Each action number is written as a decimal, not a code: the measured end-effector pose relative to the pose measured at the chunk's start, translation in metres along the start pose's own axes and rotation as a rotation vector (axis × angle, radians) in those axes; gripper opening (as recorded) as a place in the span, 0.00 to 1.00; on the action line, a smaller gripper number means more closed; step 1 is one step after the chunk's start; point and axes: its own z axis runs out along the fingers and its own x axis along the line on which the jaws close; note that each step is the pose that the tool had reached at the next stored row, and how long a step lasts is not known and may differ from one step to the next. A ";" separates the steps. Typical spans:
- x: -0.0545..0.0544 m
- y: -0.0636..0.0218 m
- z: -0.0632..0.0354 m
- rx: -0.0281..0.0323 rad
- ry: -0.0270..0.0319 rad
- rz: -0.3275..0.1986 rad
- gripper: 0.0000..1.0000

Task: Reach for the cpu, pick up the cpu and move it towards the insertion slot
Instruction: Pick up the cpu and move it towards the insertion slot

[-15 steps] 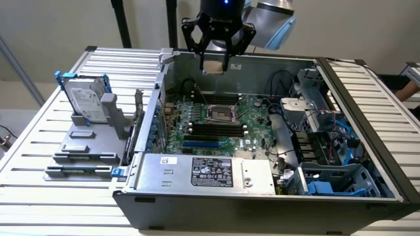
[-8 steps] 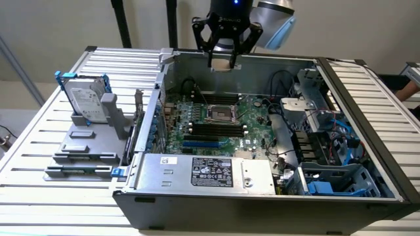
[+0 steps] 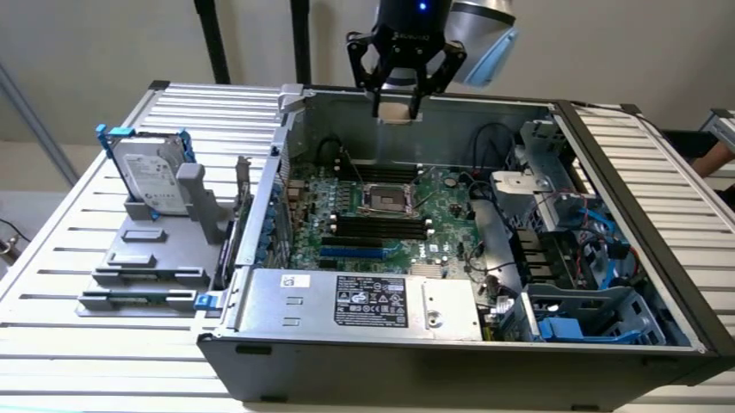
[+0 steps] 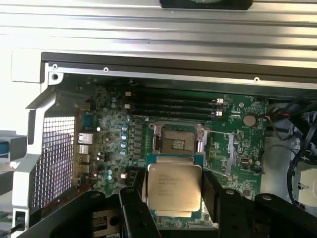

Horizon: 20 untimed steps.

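Hard drive (image 3: 155,176): upright in rack outside the case, at the exterior view's left. Gripper (image 3: 398,110): clamped on the cpu (image 4: 174,187), lifted above the case; pickup done. Insertion slot (image 3: 386,200): below, unfilled; cpu not yet seated.

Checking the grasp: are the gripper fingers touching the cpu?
Touching. The wrist view shows the gripper fingers pressed against both sides of the cpu, above the insertion slot.

The cpu (image 4: 174,187) hides its side edges behind the dark fingers (image 4: 132,208), its printed lettering too small to read; the insertion slot (image 4: 177,140) loses its near edge behind the cpu; the arm is cut off above the gripper (image 3: 398,110).
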 end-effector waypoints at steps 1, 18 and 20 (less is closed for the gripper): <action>0.000 0.0004 0.0009 -0.0002 -0.0019 0.000 0.55; -0.003 0.0033 0.0088 -0.0298 -0.0197 0.025 0.55; -0.003 0.0033 0.0088 -0.0298 -0.0197 0.025 0.55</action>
